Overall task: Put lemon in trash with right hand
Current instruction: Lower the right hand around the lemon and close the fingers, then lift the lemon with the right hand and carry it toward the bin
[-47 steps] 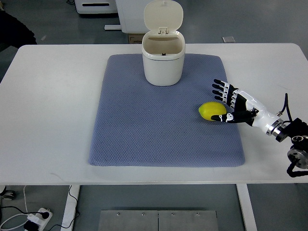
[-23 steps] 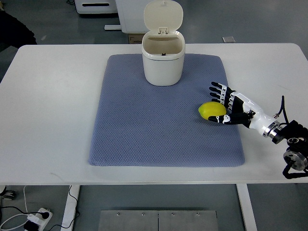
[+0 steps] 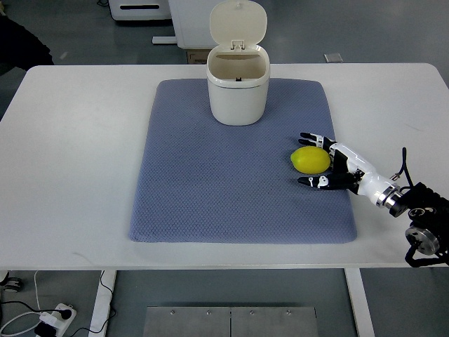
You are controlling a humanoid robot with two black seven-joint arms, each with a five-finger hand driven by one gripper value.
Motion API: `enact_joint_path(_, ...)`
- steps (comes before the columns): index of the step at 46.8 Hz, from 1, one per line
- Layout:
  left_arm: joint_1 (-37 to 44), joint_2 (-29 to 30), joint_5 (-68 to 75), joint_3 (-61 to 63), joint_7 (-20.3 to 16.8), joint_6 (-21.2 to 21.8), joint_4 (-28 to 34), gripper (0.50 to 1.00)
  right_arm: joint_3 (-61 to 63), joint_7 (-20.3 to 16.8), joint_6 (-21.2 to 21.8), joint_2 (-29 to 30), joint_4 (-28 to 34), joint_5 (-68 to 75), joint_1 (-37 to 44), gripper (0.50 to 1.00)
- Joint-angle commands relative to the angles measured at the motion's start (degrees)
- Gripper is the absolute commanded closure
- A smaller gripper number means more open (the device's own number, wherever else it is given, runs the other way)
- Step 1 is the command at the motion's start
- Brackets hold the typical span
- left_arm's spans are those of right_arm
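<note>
Presently the lemon [image 3: 311,159] lies on the blue-grey mat [image 3: 238,182] near its right edge, well apart from the trash bin [image 3: 238,93], which stands at the mat's far end with its lid [image 3: 238,24] raised. The right hand [image 3: 328,161] enters from the right edge, fingers [image 3: 311,138] spread beyond the lemon and thumb [image 3: 313,182] on the near side, bracketing the fruit without closing on it. The mat rests on the white tabletop [image 3: 77,147].
</note>
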Motion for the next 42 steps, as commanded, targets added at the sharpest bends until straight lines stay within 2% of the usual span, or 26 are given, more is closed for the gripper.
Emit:
enact_joint_path(1, 0.01, 0.0, 0.0, 0.0, 0.0, -0.01, 0.0, 0.5, -0.03, -0.04, 0.01, 0.0, -0.04, 0.04, 0.06, 0.676)
enact_joint_path(4, 0.01, 0.0, 0.0, 0.0, 0.0, -0.01, 0.0, 0.5, -0.03, -0.04, 0.01, -0.08, 0.05, 0.04, 0.23, 0.718)
enact_joint_path(7, 0.01, 0.0, 0.0, 0.0, 0.0, -0.01, 0.0, 0.5, -0.03, -0.04, 0.1, -0.17, 0.05, 0.04, 0.32, 0.797)
enact_joint_path(9, 0.01, 0.0, 0.0, 0.0, 0.0, -0.01, 0.0, 0.5, -0.03, -0.04, 0.1, -0.17, 0.05, 0.04, 0.32, 0.825)
enact_joint_path(15, 0.01, 0.0, 0.0, 0.0, 0.0, -0.01, 0.0, 0.5, -0.03, -0.04, 0.1, -0.17, 0.05, 0.04, 0.41, 1.0)
enact_joint_path(34, 0.01, 0.0, 0.0, 0.0, 0.0, -0.01, 0.0, 0.5, 0.41, -0.04, 0.1, -0.87, -0.04, 0.83, 5.33, 1.0)
enact_joint_path(42, 0.01, 0.0, 0.0, 0.0, 0.0, -0.01, 0.0, 0.5, 0.59, -0.04, 0.18, -3.77, -0.21, 1.45, 9.19, 1.0)
